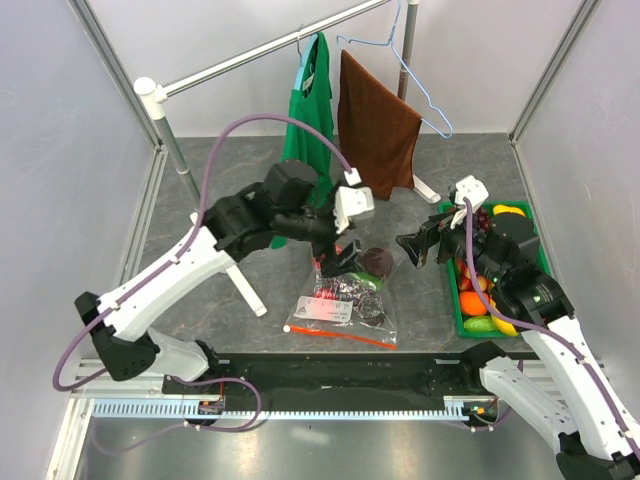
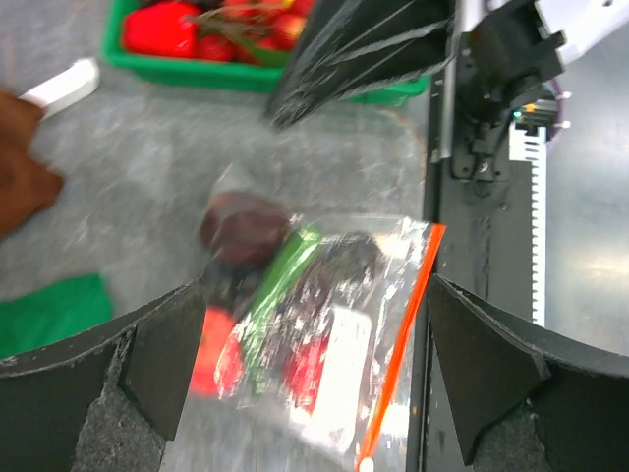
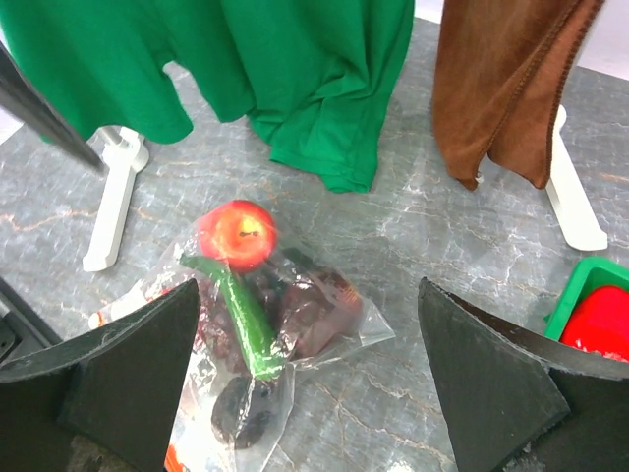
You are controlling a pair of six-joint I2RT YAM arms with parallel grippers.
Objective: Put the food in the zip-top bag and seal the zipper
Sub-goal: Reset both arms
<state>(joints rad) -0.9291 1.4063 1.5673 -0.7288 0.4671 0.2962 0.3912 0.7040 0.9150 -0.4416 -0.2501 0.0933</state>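
The zip-top bag (image 1: 345,305) lies mid-frame in the top view, food (image 1: 350,292) showing through it and the zipper (image 1: 345,334) along its lower edge. Both claws gape wide and empty, the left gripper (image 2: 316,295) over the bag and the right gripper (image 3: 310,315) beside it. Sealing looks next: pin 1 end, pinch the strip squarely, then slide without dragging the bag.

We are looking at a robotics lab cell. Plain white panels (image 1: 60,120) and metal posts (image 1: 115,70) are boxing in a grey marbled table (image 1: 480,160). A slotted aluminium rail (image 1: 300,408) is carrying two white robot arms (image 1: 180,270), and a clothes rail (image 1: 250,55) is standing behind as a prop.
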